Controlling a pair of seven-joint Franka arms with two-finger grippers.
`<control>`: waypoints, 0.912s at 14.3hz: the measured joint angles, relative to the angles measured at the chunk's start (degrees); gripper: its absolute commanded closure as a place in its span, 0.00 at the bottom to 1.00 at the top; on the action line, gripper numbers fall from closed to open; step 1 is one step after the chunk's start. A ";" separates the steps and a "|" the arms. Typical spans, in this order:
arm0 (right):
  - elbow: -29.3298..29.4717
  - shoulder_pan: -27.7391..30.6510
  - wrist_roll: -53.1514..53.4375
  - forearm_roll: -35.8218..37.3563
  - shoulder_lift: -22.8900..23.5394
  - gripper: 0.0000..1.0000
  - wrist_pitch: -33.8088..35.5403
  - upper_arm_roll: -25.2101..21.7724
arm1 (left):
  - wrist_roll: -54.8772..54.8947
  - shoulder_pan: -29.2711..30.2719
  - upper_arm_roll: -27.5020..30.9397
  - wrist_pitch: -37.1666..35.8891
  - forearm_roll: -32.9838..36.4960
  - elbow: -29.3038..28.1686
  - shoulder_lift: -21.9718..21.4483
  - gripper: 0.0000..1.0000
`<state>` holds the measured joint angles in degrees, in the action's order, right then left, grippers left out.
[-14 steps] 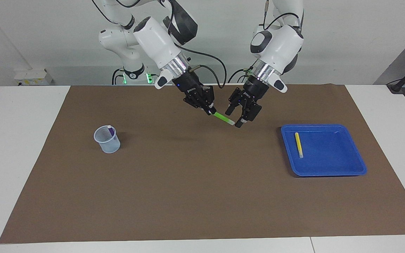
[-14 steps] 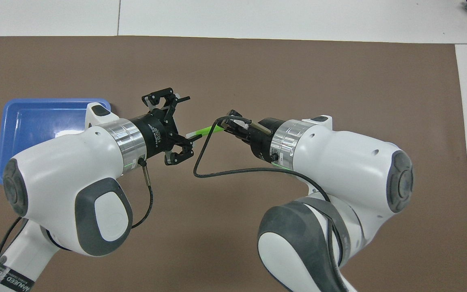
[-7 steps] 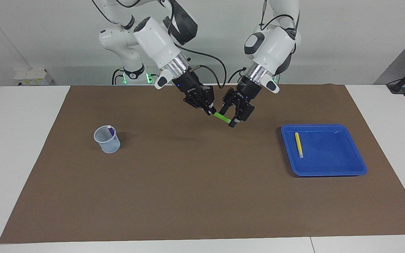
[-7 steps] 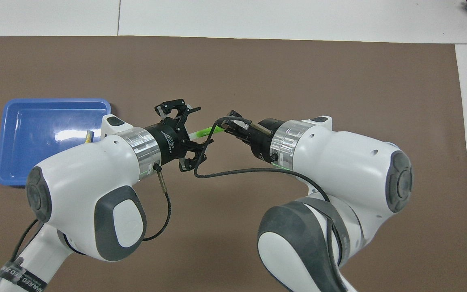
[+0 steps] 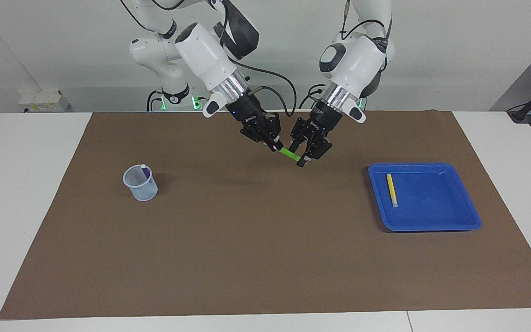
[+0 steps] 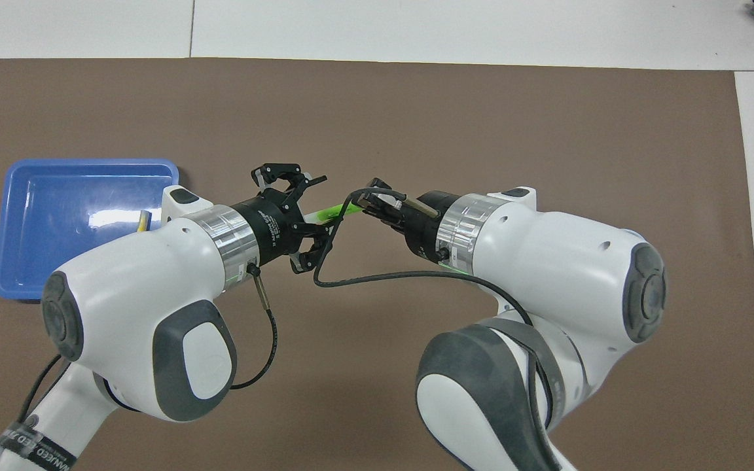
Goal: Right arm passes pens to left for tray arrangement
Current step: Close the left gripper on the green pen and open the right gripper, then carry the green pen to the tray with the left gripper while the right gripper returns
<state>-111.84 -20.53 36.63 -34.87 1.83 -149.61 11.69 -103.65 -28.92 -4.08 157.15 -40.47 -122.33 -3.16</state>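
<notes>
With the right end effector [image 5: 275,146] clamped on the green pen [image 5: 288,153] in the air over the brown mat and the left end effector [image 5: 299,157] only part-closed around its pale end, an early release could drop it short of the blue tray [image 5: 470,213].

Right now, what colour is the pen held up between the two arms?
Bright green, with a pale whitish end toward the left arm's fingers; it shows best in the facing view.

The green pen [image 5: 289,154] hangs tilted above the mat, pinched by the right pincer [image 5: 275,146], its pale end between the left pincer's [image 5: 300,156] fingers. The yellow pen [image 5: 391,189] lies flat in the blue tray [image 5: 450,224]. The purple pen [image 5: 145,171] stands in the cup [image 5: 141,184].
</notes>
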 measured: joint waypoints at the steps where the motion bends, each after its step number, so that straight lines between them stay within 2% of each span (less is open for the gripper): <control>1: 0.00 0.00 0.00 0.00 0.00 1.00 0.00 0.00 | -0.01 -0.03 -0.03 0.41 0.00 -0.15 0.00 0.39; 8: -0.03 0.00 0.00 0.00 0.00 1.00 0.00 0.00 | -0.14 -0.96 -0.11 2.55 -0.01 -1.34 0.08 0.39; 9: -0.03 0.00 0.00 0.00 0.00 1.00 0.00 0.00 | -0.19 -1.17 -0.12 2.68 -0.01 -1.42 0.08 0.42; 10: -0.03 0.00 0.00 0.00 0.00 1.00 0.00 0.00 | -0.33 -1.41 -0.12 2.77 -0.01 -1.49 0.08 0.53; 13: -0.03 0.00 0.00 0.00 0.00 1.00 0.00 0.00 | -0.65 -1.62 -0.11 2.85 -0.01 -1.73 0.08 1.00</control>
<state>-111.88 -20.53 36.63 -34.87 1.83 -149.61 11.69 -104.30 -30.54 -4.19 159.99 -40.48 -124.06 -3.07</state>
